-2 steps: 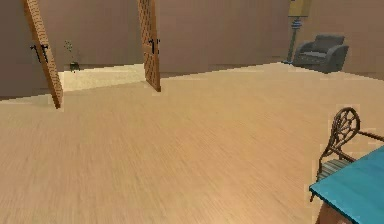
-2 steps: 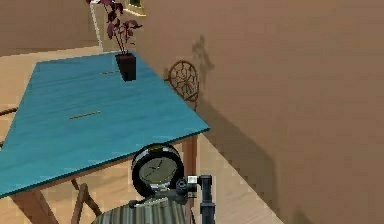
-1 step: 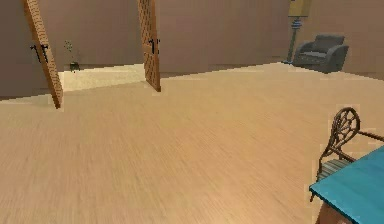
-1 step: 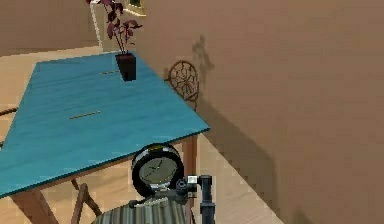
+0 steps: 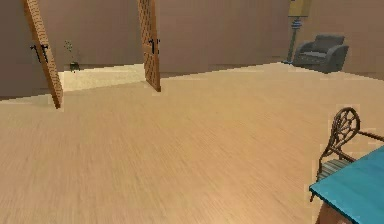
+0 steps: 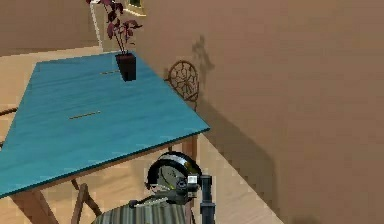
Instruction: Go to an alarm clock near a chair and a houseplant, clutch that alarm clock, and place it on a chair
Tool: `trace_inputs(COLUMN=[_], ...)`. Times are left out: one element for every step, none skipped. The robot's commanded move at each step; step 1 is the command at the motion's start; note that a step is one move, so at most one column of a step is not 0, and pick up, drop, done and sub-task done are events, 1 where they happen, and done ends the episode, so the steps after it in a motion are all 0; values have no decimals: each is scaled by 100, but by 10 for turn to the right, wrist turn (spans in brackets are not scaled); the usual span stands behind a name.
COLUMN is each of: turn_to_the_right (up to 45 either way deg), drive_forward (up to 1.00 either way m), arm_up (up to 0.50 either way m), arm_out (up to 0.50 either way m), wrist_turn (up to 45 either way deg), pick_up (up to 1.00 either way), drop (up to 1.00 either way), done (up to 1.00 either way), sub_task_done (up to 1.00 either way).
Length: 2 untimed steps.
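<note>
A round dark thing with a pale ring (image 6: 168,168), perhaps the alarm clock, sits just above a chair's striped seat (image 6: 140,213) at the arm side view's bottom. My gripper (image 6: 176,186) is right at it, at the end of the dark arm (image 6: 207,205). I cannot tell whether the gripper holds it or whether it rests on the seat. A houseplant (image 6: 122,40) with reddish leaves stands in a dark pot at the far end of the teal table (image 6: 90,115). A wooden chair with a round back (image 6: 186,80) stands past the table's right edge.
Ahead lies bare wooden floor. Two open wooden doors (image 5: 150,45) stand at the back left. A grey armchair (image 5: 322,52) and a floor lamp (image 5: 297,25) are at the back right. A round-backed wooden chair (image 5: 342,135) and the teal table's corner (image 5: 355,190) are at lower right.
</note>
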Motion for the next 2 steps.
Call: trace_inputs(turn_to_the_right=[0,0], drive_forward=[0,0], arm_up=[10,0], arm_out=[0,-8], wrist_turn=[0,0], pick_up=[0,0], drop=[0,0], done=[0,0], sub_task_done=[0,0])
